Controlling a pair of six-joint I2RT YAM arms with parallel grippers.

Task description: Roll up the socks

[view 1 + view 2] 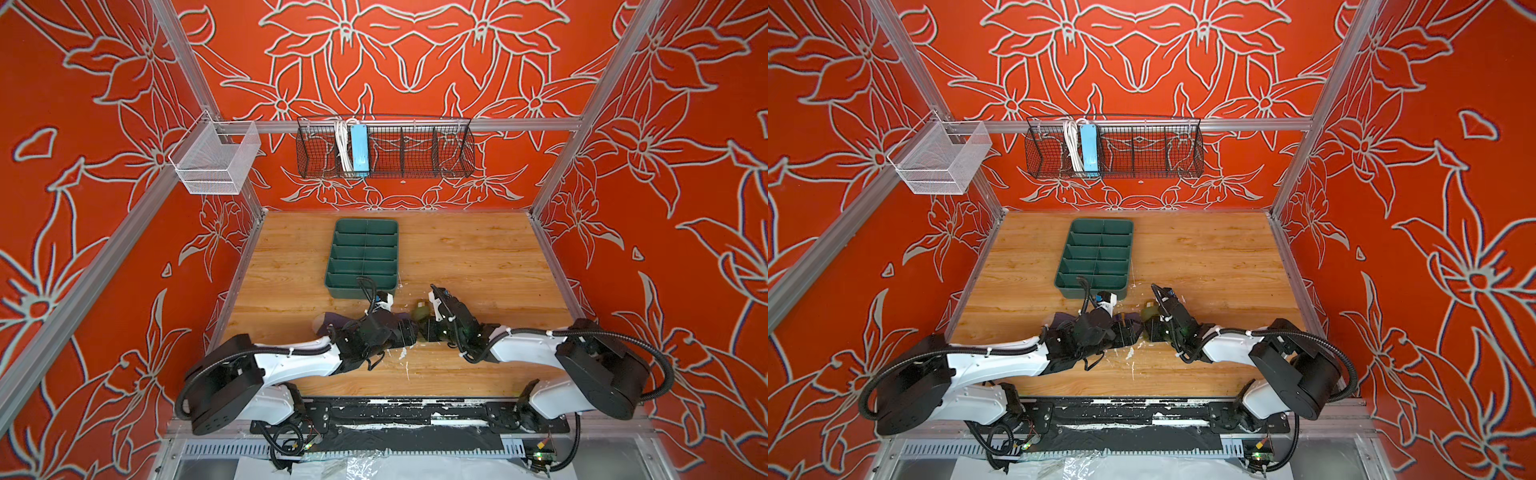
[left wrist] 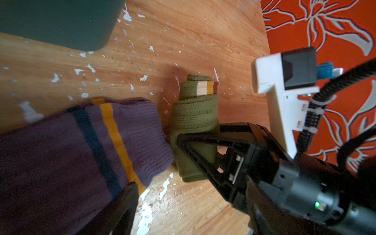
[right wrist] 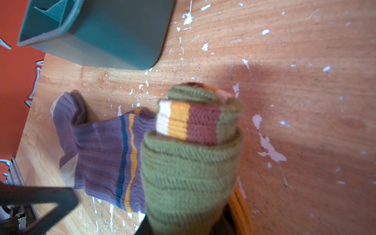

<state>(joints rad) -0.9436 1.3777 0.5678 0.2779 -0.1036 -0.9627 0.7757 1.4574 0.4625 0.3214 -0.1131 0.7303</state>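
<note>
Two arms are reaching in from my edge of the desk and meeting near its middle. The left jaws are hovering over the purple sock, which is lying unrolled on the wood. I am seeing both fingers standing wide apart, one of them over its striped cuff. The right jaws are pinching the olive sock, which is wound into a tight roll with its striped cuff showing at the end. That roll is sitting just beside the purple cuff. Just beyond both socks, the dark green divided tray is resting on the desk. Farthest back, a black wire basket carrying a blue box and a white mesh basket are hanging from the rail.
</note>
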